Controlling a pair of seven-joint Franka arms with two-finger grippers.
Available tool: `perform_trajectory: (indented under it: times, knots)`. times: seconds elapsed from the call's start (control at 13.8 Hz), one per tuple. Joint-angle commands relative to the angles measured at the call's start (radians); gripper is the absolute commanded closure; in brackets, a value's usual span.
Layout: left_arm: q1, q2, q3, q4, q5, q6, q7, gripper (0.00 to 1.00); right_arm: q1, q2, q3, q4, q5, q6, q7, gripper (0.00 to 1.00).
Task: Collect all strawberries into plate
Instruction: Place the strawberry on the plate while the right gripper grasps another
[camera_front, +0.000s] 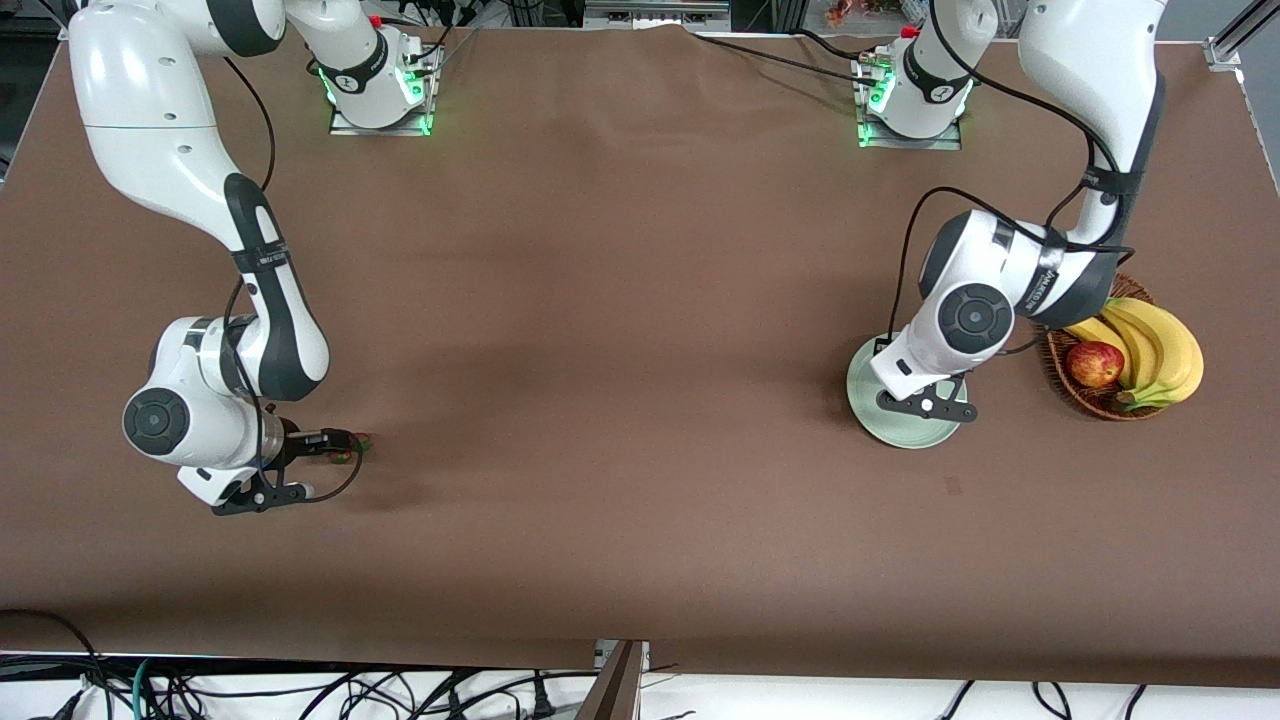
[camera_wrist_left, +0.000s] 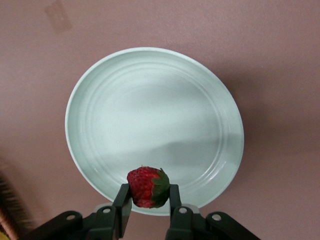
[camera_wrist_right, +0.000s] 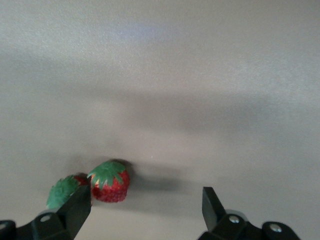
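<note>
1. One strawberry (camera_wrist_left: 147, 186) is being pinched by the left gripper (camera_wrist_left: 148, 200) over the plate (camera_wrist_left: 100, 100), ready for dropping.
2. Two strawberries (camera_wrist_right: 111, 181) are lying on the table (camera_front: 620, 300) beside the right gripper (camera_wrist_right: 147, 202), whose fingers are standing apart for picking.

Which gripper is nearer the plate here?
Left. The left gripper hangs over the plate, shut on a strawberry. The right gripper is open by two strawberries at the right arm's end.
</note>
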Motion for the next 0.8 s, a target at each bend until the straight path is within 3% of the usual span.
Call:
perform_trajectory:
  times: [0.0,0.22,0.36,0.43,0.51,0.58,0.72]
  knots:
    - [-0.023,0.057,-0.013,0.016,0.027,0.016,0.055,0.68,-0.001,0.005,0.010,-0.015,0.003,0.028,-0.021,0.01]
    - [-0.012,0.059,-0.014,0.015,0.027,0.025,0.072,0.68,0.000,0.011,0.010,-0.015,0.003,0.033,-0.021,0.01]
    - [-0.009,0.073,-0.014,0.010,0.029,0.030,0.072,0.61,0.002,0.014,0.010,-0.016,0.003,0.045,-0.021,0.06]
    - [-0.011,0.077,-0.014,0.003,0.029,0.045,0.072,0.51,0.006,0.017,0.010,-0.017,0.003,0.045,-0.021,0.06]
    - [-0.011,0.079,-0.014,-0.007,0.027,0.059,0.072,0.33,0.012,0.017,0.012,-0.017,0.007,0.045,-0.018,0.06]
    - [-0.009,0.079,-0.014,-0.011,0.027,0.065,0.072,0.30,0.015,0.017,0.012,-0.018,0.007,0.045,-0.012,0.05]
    - [-0.009,0.079,-0.014,-0.013,0.027,0.067,0.071,0.00,0.020,0.017,0.013,-0.017,0.007,0.045,-0.010,0.04]
